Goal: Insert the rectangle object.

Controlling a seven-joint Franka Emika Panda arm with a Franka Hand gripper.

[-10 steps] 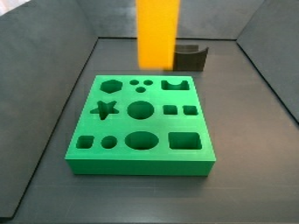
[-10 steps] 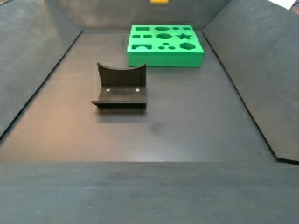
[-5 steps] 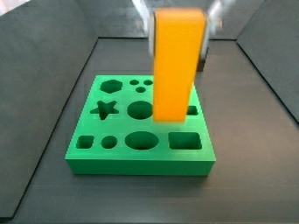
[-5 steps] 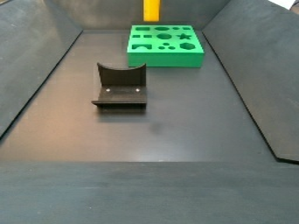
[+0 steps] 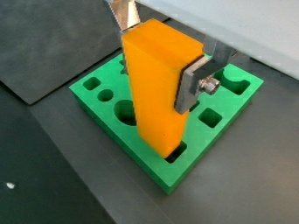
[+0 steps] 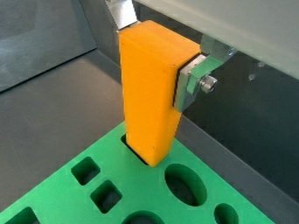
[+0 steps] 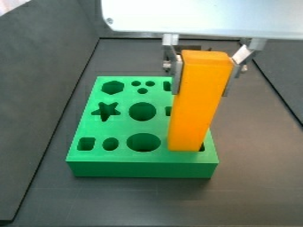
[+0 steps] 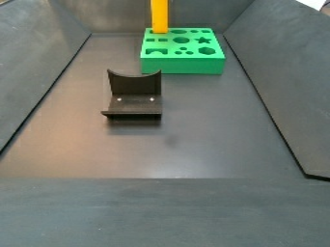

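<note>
Now your gripper (image 7: 206, 58) is clamping the rectangle object (image 7: 194, 102), holding it just above the green board (image 7: 95, 158)'s near-right slot, off to its left; shift it right to line up before lowering.

The floor (image 8: 194, 164) beneath me is a dark grey, matt surface, walled on its sides by dark sloping panels. Two things lie directly on it. The green board (image 8: 183, 50) sits flat at the far end in a side view; its front wall (image 7: 142, 166) meets the floor squarely. The fixture (image 8: 131, 96) stands on its base plate nearer the middle, well apart from the board. My gripper (image 7: 207, 55) hangs above the board, not touching the floor.
</note>
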